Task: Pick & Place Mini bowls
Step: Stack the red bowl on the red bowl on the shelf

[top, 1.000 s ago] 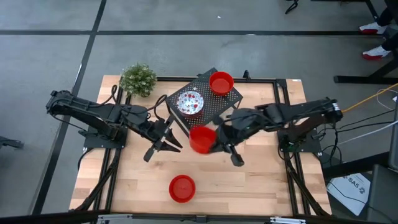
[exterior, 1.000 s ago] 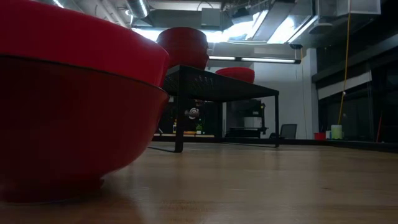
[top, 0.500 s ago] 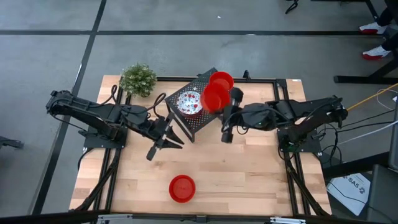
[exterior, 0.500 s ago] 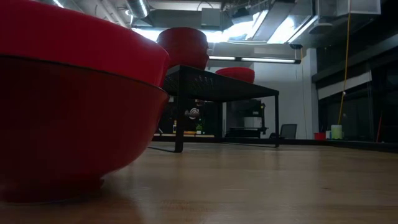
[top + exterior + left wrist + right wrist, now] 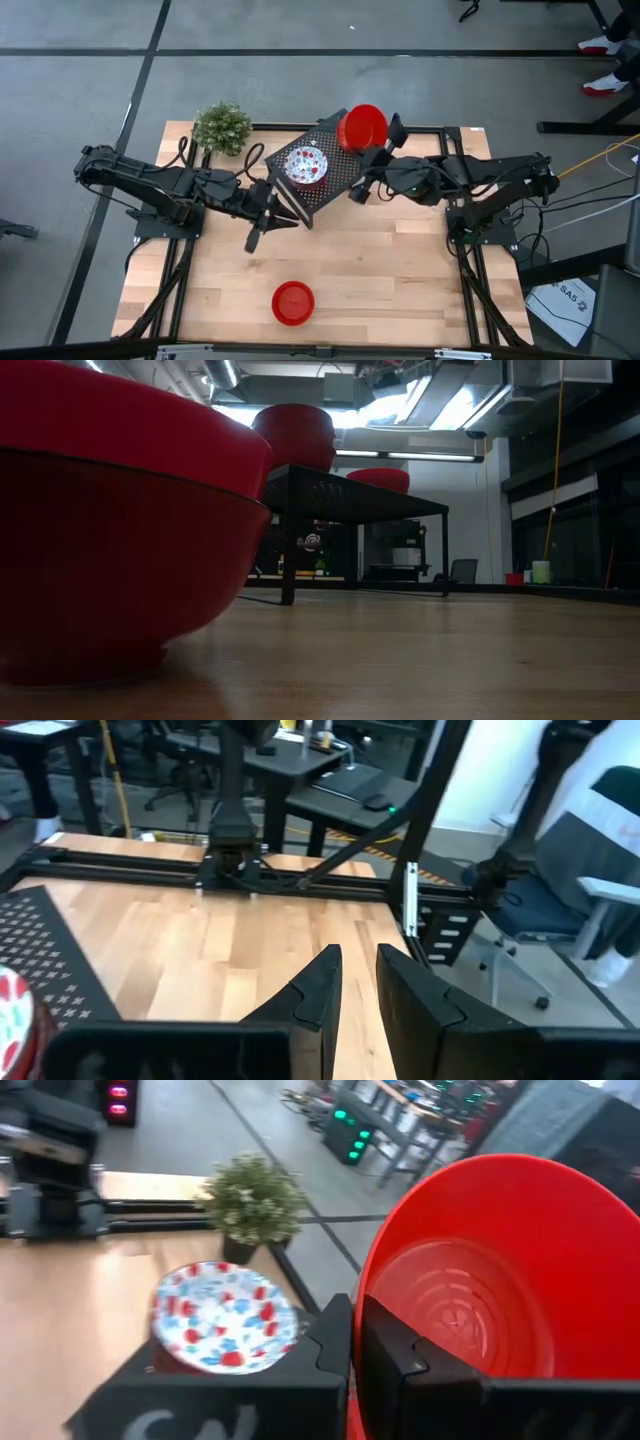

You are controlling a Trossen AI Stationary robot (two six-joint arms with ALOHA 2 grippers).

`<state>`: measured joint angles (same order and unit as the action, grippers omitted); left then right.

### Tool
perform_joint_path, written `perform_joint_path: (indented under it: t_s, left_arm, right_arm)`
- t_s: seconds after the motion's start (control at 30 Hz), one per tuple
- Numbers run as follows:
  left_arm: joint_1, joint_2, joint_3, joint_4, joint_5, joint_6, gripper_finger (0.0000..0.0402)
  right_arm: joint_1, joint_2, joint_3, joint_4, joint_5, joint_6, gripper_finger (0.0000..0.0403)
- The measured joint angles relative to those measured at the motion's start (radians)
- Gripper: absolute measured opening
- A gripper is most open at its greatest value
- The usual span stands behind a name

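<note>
While your right gripper (image 5: 368, 152) pinches the rim of a plain red bowl (image 5: 361, 127), that bowl hangs empty over the black mesh rack (image 5: 335, 178). Just beside it on the rack sits the speckled white bowl (image 5: 306, 165), also empty. Your left gripper (image 5: 272, 208), jaws narrowly parted and holding nothing, waits by the rack's near corner. Well away from both grippers, another red bowl (image 5: 292, 303) rests upright on the table (image 5: 420, 290).

Tabletop (image 5: 400, 290): black mesh rack (image 5: 325, 175) upper centre, carrying speckled bowl (image 5: 306, 165); red bowl (image 5: 361, 127) at right gripper (image 5: 372, 170); another red bowl (image 5: 292, 302) lower centre; plant (image 5: 222, 127) upper left.
</note>
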<state>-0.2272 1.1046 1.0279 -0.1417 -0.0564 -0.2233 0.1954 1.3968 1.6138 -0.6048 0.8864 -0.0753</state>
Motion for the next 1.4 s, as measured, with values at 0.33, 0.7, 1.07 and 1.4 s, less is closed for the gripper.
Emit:
perform_joint_path:
  t_s: [0.33, 0.7, 1.07, 1.4]
  left_arm:
    - [0.000, 0.000, 0.000, 0.000, -0.040, 0.000, 0.0059]
    - [0.000, 0.000, 0.000, -0.001, -0.051, 0.000, 0.0060]
    - [0.000, 0.007, 0.000, -0.022, -0.059, 0.000, 0.0062]
    - [0.000, 0.036, -0.001, -0.019, -0.059, 0.000, 0.0063]
  right_arm:
    - [-0.093, 0.000, 0.000, -0.089, 0.031, 0.057, 0.0013]
    - [-0.283, 0.002, 0.000, -0.246, -0.206, 0.133, 0.0013]
    - [-0.430, 0.030, 0.000, -0.245, -0.420, 0.121, 0.0013]
    - [-0.479, 0.156, 0.000, -0.242, -0.514, 0.115, 0.0013]
